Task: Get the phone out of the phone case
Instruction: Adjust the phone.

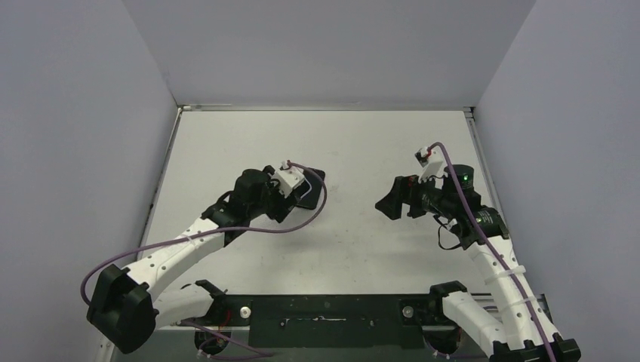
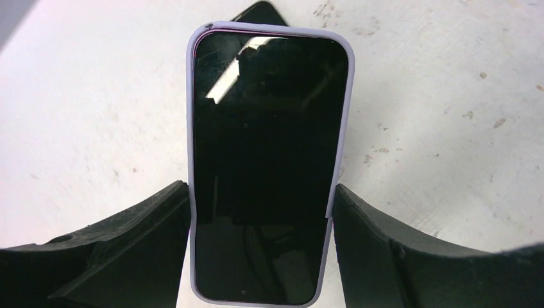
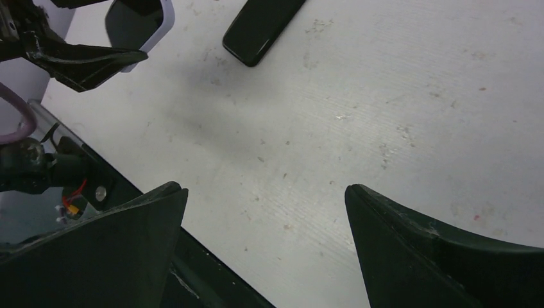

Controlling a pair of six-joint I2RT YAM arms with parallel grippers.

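Observation:
The phone (image 2: 269, 141), black screen up, sits in a lilac case (image 2: 190, 128). In the left wrist view it stands lengthwise between my left gripper's fingers (image 2: 147, 231). My left gripper (image 2: 260, 192) is shut on the case's two long sides near its lower half, left of table centre (image 1: 302, 192). The right wrist view shows one corner of the cased phone (image 3: 138, 22) at the top left, held over the table. My right gripper (image 3: 266, 192) is open and empty, hovering to the right (image 1: 389, 204), well apart from the phone.
A flat black slab (image 3: 263, 25) lies on the white table just beyond the held phone; its tip shows in the left wrist view (image 2: 256, 9). Grey walls enclose the table (image 1: 362, 143) on three sides. The black base rail (image 1: 324, 313) runs along the near edge.

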